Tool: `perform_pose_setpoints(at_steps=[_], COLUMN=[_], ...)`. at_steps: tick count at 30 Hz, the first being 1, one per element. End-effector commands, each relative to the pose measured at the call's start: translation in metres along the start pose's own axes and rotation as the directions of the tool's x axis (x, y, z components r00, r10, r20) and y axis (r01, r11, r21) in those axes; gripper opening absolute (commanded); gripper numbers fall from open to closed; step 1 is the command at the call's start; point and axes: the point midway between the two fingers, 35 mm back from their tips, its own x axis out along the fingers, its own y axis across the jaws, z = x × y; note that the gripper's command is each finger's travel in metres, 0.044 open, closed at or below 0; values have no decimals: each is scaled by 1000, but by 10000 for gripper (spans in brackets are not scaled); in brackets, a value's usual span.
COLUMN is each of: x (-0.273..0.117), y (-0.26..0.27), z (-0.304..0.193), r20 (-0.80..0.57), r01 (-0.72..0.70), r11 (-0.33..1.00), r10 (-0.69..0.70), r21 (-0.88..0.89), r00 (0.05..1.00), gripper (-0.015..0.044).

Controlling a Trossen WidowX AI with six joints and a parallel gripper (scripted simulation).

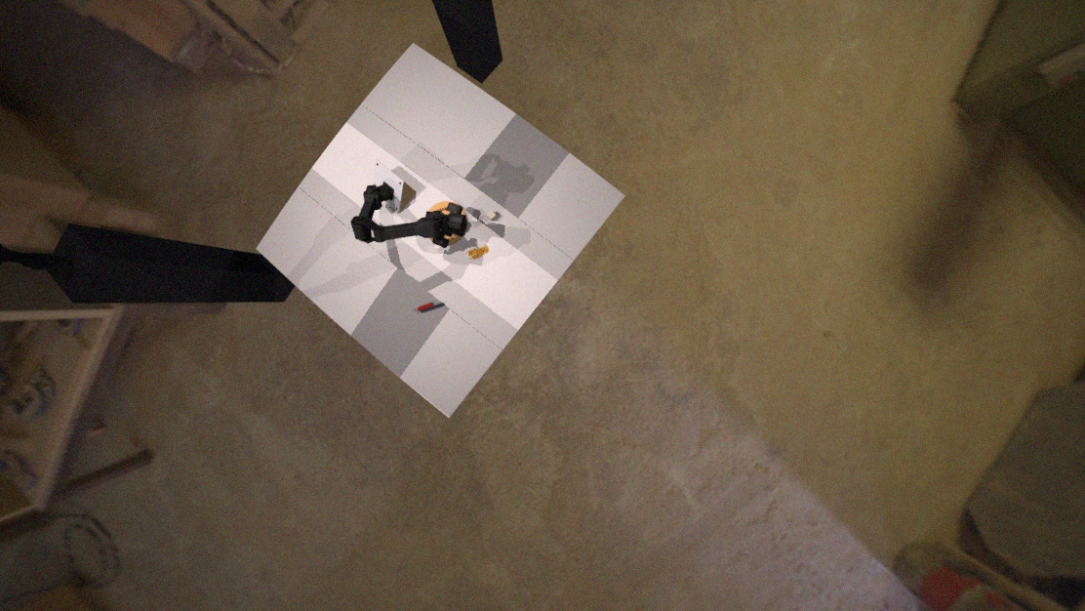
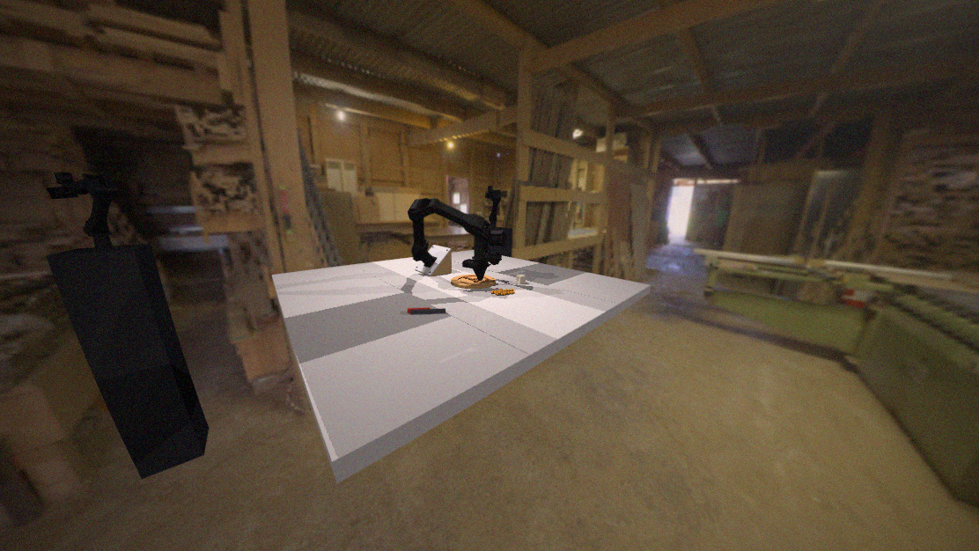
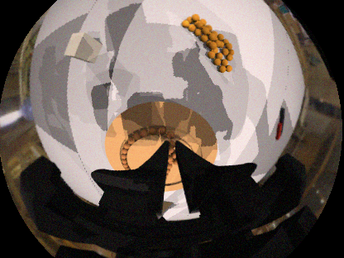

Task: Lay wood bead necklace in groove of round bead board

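The round bead board [image 1: 438, 205] [image 2: 472, 282] [image 3: 157, 108] lies flat under my gripper. The wood bead necklace [image 3: 156, 130], of reddish-brown beads, lies on it. Its beads follow the groove at the left and far side in the wrist view, while the right strand cuts inward across the board's middle, away from the right-hand groove. My gripper [image 2: 480, 278] [image 3: 171, 144] points down low over the board, nearly closed on that inner strand, with a narrow gap between the fingertips. The fingers hide the strand's near part and some of the near groove.
A clump of orange beads [image 1: 477, 252] [image 2: 503, 292] [image 3: 212, 38] lies beyond the board. A small cream block [image 1: 493, 215] [image 2: 520, 279] [image 3: 82, 47] stands near it. A red and black stick [image 1: 428, 306] [image 2: 426, 311] [image 3: 279, 128] lies off to one side. A tilted white panel [image 2: 438, 255] stands by the arm's base.
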Motion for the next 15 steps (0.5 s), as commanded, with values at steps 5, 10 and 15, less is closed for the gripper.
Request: perform_pose_setpoints(at_steps=[5, 10, 15], x=[-2, -1, 5], y=[-10, -11, -11], z=[8, 9, 9], r20=[3, 3, 3], r01=[3, 3, 4], r11=[1000, 1000, 1000], r10=[-3, -3, -4], r21=[3, 3, 3], r00=[1000, 1000, 1000], gripper=[0, 0, 0])
